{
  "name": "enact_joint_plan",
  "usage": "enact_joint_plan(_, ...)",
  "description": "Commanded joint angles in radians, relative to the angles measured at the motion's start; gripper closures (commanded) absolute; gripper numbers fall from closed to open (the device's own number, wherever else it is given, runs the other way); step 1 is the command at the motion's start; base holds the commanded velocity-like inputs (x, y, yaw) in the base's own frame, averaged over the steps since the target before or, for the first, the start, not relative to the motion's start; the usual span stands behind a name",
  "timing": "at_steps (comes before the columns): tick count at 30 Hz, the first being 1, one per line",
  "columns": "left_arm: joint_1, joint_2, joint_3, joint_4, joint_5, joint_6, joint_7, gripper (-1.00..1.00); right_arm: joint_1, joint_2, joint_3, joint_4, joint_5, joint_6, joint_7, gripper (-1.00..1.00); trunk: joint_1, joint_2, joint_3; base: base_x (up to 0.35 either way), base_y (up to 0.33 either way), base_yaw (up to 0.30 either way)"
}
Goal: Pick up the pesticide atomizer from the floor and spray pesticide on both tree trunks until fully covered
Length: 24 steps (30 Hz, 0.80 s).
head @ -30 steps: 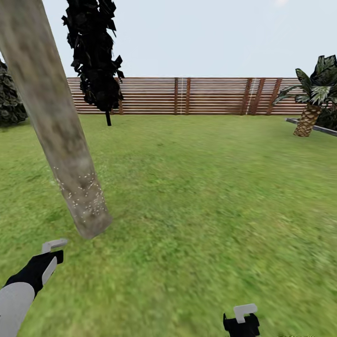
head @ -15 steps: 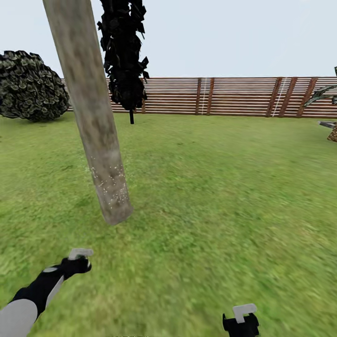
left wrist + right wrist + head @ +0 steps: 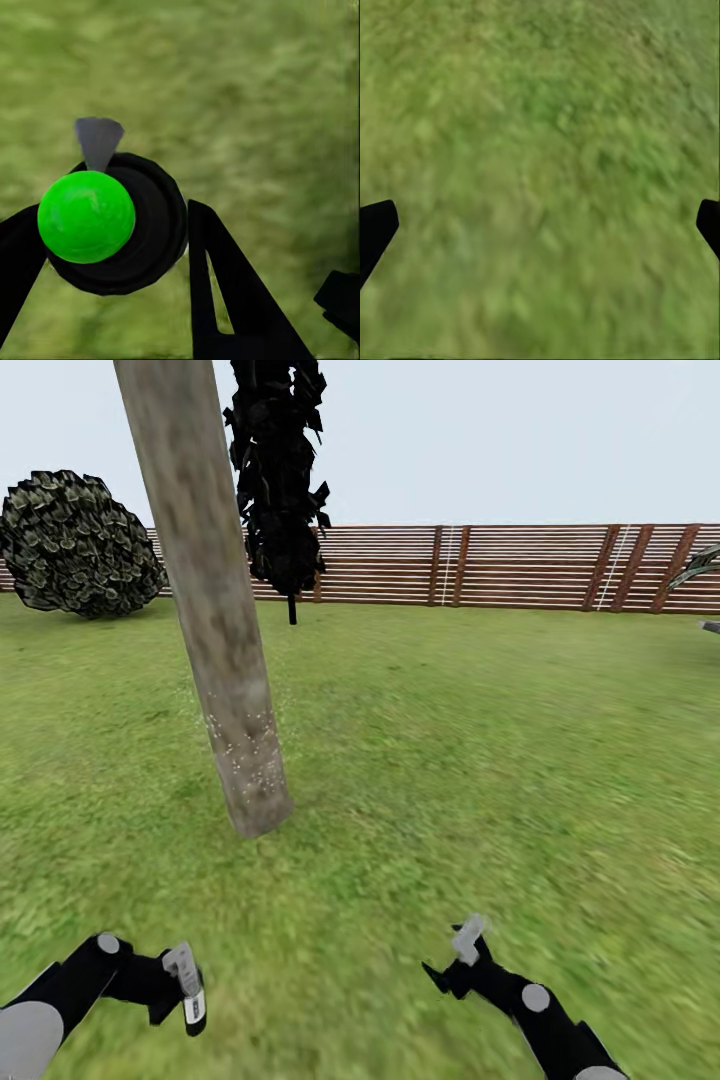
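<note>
With the tree trunk (image 3: 222, 640) rising at eleven o'clock, the left gripper (image 3: 112, 247) is pinching the pesticide atomizer (image 3: 112, 225) around its rigid, likely light and slippery body below the green cap, while the right gripper (image 3: 455, 960) is hanging spread over grass (image 3: 480, 760).

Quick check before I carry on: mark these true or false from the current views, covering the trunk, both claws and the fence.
1. The left claw grips the atomizer. True.
2. The right claw holds a bottle. False: it is open over bare grass.
3. White specks dot the lower tree trunk. True.
4. The trunk stands perfectly upright. False: it leans.
5. A slatted fence runs behind the lawn. True.
</note>
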State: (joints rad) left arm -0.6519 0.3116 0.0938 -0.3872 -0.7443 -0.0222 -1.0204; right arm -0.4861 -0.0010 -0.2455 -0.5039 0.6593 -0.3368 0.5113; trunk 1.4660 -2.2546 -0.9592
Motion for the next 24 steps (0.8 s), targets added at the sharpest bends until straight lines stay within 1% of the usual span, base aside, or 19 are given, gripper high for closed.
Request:
enact_joint_plan(1,-0.003,-0.004,0.009,-0.007,-0.030,-0.001,-0.032,1.00,-0.009,0.001,0.014,-0.009,0.011,0.000,0.076,-1.00,0.000,0.000,-0.001,0.000,0.000,0.000)
enact_joint_plan(2,-0.005,-0.007,0.009,-0.014,-0.044,-0.001,-0.046,1.00,-0.013,0.001,0.045,-0.014,0.012,0.002,0.113,-1.00,0.000,0.000,-0.001,0.000,0.000,0.000)
enact_joint_plan(4,-0.003,-0.018,0.000,-0.014,-0.038,-0.005,-0.042,1.00,-0.022,0.013,0.056,-0.025,0.018,0.013,0.123,-1.00,0.000,0.000,-0.001,0.000,0.000,0.000)
enact_joint_plan(5,-0.003,-0.024,0.006,-0.012,-0.038,-0.006,-0.042,1.00,-0.022,0.018,0.059,-0.027,0.018,0.011,0.129,-1.00,0.000,0.000,-0.001,0.000,0.000,0.000)
enact_joint_plan(7,-0.005,-0.036,0.017,-0.015,-0.037,-0.012,-0.047,1.00,-0.022,0.030,0.047,-0.017,0.019,0.004,0.118,-1.00,0.000,0.000,-0.001,0.000,0.000,0.000)
enact_joint_plan(9,-0.008,-0.047,0.020,-0.026,-0.047,-0.015,-0.051,1.00,-0.022,0.040,0.059,-0.016,0.020,0.002,0.107,-1.00,0.000,0.000,-0.001,0.000,0.000,0.000)
enact_joint_plan(12,-0.020,-0.064,0.005,-0.044,-0.061,-0.006,-0.051,1.00,-0.025,0.042,0.076,-0.017,0.020,0.003,0.101,-1.00,0.000,0.000,-0.001,0.000,0.000,0.000)
enact_joint_plan(15,-0.023,-0.081,-0.011,-0.056,-0.076,-0.004,-0.052,1.00,-0.027,0.042,0.093,-0.019,0.020,0.004,0.118,-1.00,0.000,0.000,-0.001,0.000,0.000,0.000)
enact_joint_plan(22,-0.025,-0.121,-0.050,-0.060,-0.113,-0.005,-0.058,1.00,-0.040,0.044,0.132,-0.059,0.013,0.007,0.157,-1.00,0.000,0.000,-0.001,0.000,0.000,0.000)
enact_joint_plan(23,-0.025,-0.127,-0.051,-0.061,-0.118,-0.005,-0.058,1.00,-0.040,0.044,0.137,-0.065,0.012,0.007,0.163,1.00,0.000,0.000,-0.001,0.000,0.000,0.000)
enact_joint_plan(24,-0.026,-0.302,-0.051,-0.061,-0.274,-0.005,-0.058,1.00,-0.040,0.045,0.325,-0.106,0.012,0.007,0.418,1.00,0.000,0.000,-0.001,0.000,0.000,0.000)
